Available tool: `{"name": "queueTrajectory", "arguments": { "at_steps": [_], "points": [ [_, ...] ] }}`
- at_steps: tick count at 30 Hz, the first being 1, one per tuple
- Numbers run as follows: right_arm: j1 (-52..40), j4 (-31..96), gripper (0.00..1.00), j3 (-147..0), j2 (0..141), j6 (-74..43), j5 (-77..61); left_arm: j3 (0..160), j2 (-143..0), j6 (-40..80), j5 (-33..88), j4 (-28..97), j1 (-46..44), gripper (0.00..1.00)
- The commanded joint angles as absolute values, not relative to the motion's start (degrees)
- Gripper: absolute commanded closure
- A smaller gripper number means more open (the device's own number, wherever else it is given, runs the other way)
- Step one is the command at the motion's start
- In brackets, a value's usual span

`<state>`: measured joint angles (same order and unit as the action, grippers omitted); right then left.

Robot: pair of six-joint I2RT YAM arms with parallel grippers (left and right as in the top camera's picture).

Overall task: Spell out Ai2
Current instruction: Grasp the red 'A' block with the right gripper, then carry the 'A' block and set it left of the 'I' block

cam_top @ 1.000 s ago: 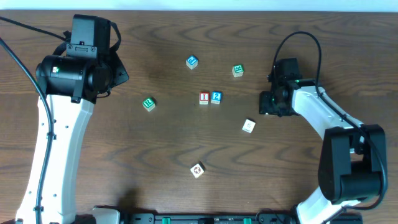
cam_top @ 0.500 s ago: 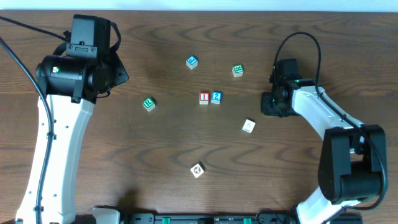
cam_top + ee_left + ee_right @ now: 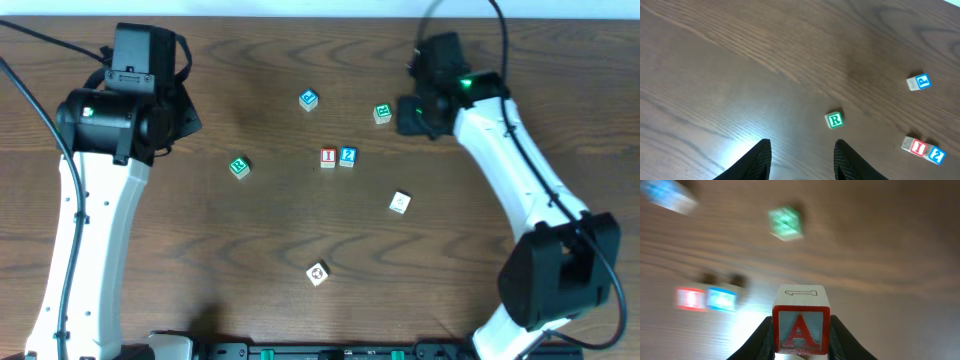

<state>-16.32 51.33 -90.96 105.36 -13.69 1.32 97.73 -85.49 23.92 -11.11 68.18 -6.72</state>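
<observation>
In right claw [image 3: 801,340], clamped tight btwn its jaws, sits A cube [image 3: 801,325], red letter facing wrist cam

The brown wooden table [image 3: 300,300] has seven little blocks on it. From the middle of the table, a green R block [image 3: 238,167] sits at 9 o'clock. A blue P block [image 3: 308,99] is at 12 o'clock. Another green block [image 3: 382,113] is at 1 o'clock. A white block [image 3: 399,203] lies at 4 o'clock. A white block with a black mark [image 3: 317,273] is at 6 o'clock.
</observation>
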Motion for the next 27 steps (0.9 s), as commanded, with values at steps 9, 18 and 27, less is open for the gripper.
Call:
{"name": "queueTrajectory", "arguments": {
  "at_steps": [9,18,27],
  "points": [
    [-34.4,41.9,0.99,-94.7,109.3,-29.3,-0.5,97.1,-81.5,21.6,-10.9,69.1,1.6,0.59],
    [-38.9,41.9,0.98,-98.4,117.9,-33.9,1.1,97.1,-81.3,21.4,-10.9,68.7,2.2,0.54],
    [-41.8,42.5,0.99,-99.0,121.7,-37.7,8.9,96.9,-81.3,21.4,-10.4,68.4,2.2,0.52]
  ]
}}
